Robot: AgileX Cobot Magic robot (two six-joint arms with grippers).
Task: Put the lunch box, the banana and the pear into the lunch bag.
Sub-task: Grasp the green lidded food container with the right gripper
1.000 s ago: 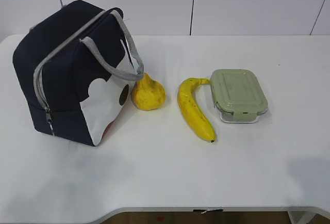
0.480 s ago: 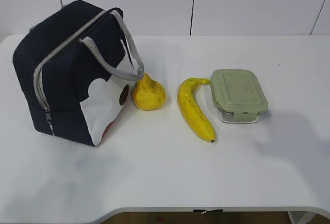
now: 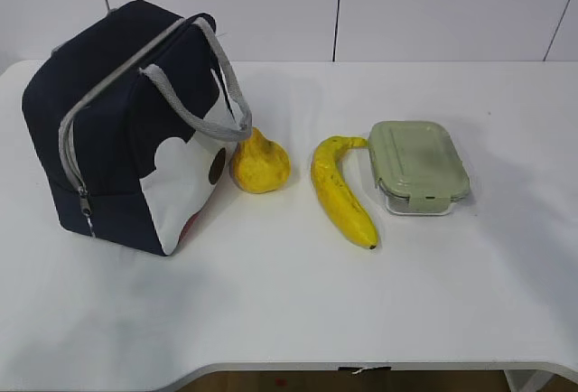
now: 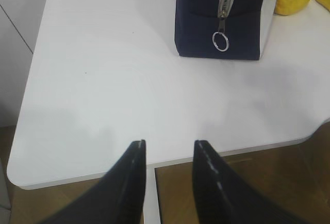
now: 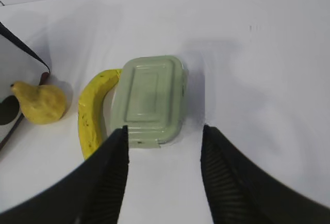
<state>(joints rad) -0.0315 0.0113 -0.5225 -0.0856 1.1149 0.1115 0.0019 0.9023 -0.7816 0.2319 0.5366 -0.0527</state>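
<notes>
From the exterior view, all four things sit on the white counter (image 3: pixel 289 311) and neither arm shows. The lunch bag (image 3: pixel 126 162) stands at the left, navy fabric with a grey zipper that looks closed along the top and side; being soft-walled, it will likely sag and slide when tugged. The pear (image 3: pixel 260 163) sits just beside the bag's white panel, under a grey handle loop. It is round-bellied and lumpy-skinned, so it probably rolls and bruises; a grip across its squat belly seems best. The banana (image 3: pixel 341 191) lies right of the pear, its stem end touching or nearly touching the lunch box (image 3: pixel 418 164). It is soft, and best taken gently across the middle. The box is rigid, with a sage-green lid, and the short sides offer the firmest hold.

In the left wrist view, the left pincer (image 4: pixel 170 154) hangs over the counter's near edge, partly open and empty. The bag's end faces it, with the ring pull (image 4: pixel 220 41) of the zipper hanging low — the likely place to take hold.

In the right wrist view, the right pincer (image 5: pixel 165 141) stands open and empty, hovering above and just short of the box, its jaws apart by much less than the lid's width.
</notes>
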